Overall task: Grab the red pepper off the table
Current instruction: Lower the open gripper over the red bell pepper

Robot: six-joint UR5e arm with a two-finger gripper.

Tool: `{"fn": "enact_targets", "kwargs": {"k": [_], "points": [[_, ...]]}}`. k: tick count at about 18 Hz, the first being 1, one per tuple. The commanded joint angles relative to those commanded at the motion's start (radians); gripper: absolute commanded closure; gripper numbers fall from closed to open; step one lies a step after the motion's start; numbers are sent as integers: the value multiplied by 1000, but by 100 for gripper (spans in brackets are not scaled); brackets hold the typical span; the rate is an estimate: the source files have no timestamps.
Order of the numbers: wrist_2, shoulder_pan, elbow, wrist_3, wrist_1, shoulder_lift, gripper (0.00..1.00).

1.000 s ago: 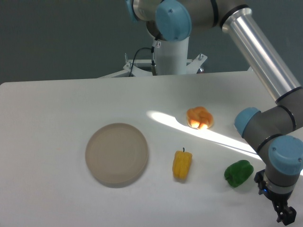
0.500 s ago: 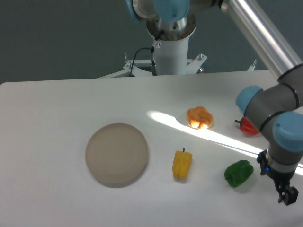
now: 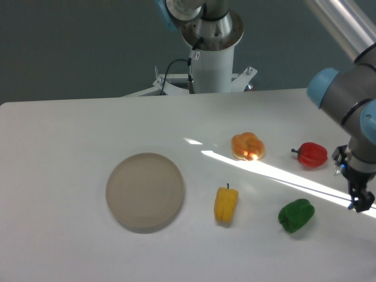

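The red pepper (image 3: 312, 154) lies on the white table (image 3: 70, 135) at the right, glossy, with its dark stem pointing left. My gripper (image 3: 360, 202) hangs at the far right edge of the view, to the right of and a little nearer than the red pepper, apart from it. Its dark fingertips are small and seen side-on, and it is open. Nothing shows between the fingers.
A green pepper (image 3: 296, 215) lies in front of the red one, left of the gripper. An orange lobed pepper (image 3: 247, 145) sits in a sunlit streak. A yellow pepper (image 3: 226, 203) and a round beige plate (image 3: 144, 191) lie further left. The arm's base (image 3: 211, 59) stands behind the table.
The arm has swung up and away toward the back right, and the gripper has risen with it. The red pepper, hidden behind the arm a second ago, now shows in full.
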Motion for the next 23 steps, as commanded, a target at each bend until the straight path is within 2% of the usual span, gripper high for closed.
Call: {"fn": "enact_targets", "kwargs": {"k": [2, 4, 7, 10, 17, 20, 23], "points": [[-6, 6, -32, 9, 0, 17, 0], [-11, 29, -110, 47, 14, 52, 0], [-28, 29, -179, 60, 32, 81, 0], [-20, 31, -199, 123, 35, 86, 0], [-17, 31, -235, 121, 35, 80, 0], [-17, 31, -259, 120, 67, 80, 0], [-12, 31, -267, 120, 69, 77, 0]]}}
